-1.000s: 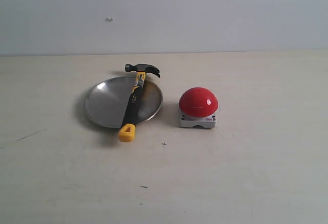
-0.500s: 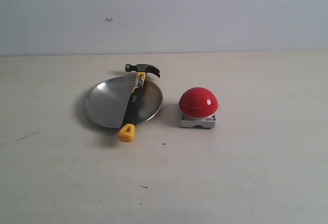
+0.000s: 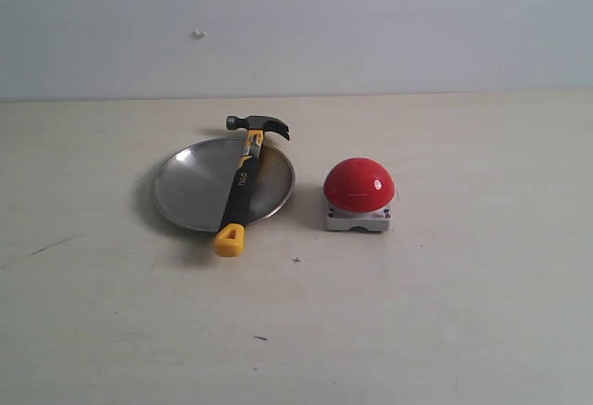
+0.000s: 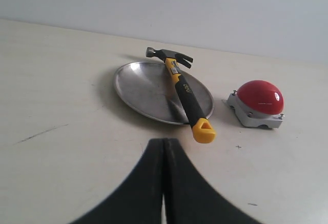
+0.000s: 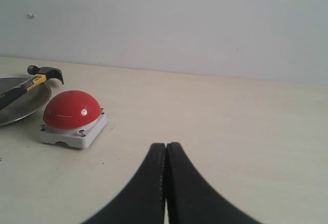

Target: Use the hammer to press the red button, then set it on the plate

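Showing only in wrist views: left fingers (image 4: 146,183), right fingers (image 5: 148,183), closed.

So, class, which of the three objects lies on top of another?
The hammer: it lies across the plate, while the red button sits apart on the table.
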`<state>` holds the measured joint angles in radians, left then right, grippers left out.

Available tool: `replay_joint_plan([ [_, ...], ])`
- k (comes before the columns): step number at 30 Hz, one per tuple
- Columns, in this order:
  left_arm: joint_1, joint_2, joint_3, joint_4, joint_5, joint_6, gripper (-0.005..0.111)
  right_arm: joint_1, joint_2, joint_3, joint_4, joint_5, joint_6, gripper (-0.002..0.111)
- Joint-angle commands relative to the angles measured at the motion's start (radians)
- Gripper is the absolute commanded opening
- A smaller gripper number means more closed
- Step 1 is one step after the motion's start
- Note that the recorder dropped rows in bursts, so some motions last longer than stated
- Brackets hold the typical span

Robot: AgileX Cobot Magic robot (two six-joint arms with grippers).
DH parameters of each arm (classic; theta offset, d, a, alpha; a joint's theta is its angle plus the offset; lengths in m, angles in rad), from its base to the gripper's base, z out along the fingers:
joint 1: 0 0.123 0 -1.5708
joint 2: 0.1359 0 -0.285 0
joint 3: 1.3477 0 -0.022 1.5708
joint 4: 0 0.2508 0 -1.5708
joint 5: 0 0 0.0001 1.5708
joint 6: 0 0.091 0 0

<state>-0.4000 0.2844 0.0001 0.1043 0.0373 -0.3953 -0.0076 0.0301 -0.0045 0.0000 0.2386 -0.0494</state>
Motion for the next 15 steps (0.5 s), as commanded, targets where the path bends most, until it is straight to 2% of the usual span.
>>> replay_joint_plan([
  [1, 0.002, -0.006, 0.0, -0.005, -0.005, -0.002, 0.0, -0.007, -0.007, 0.005, 0.0, -0.002, 0.002, 0.0],
  [9, 0.006, -0.008, 0.0, -0.005, -0.005, -0.002, 0.0, -0.007, -0.007, 0.005, 0.0, -0.002, 0.002, 0.0],
  [15, 0.084, -0.095, 0.0, 0.017, -0.005, 0.077, 0.0, -0.007, -0.007, 0.005, 0.0, -0.002, 0.002, 0.0],
])
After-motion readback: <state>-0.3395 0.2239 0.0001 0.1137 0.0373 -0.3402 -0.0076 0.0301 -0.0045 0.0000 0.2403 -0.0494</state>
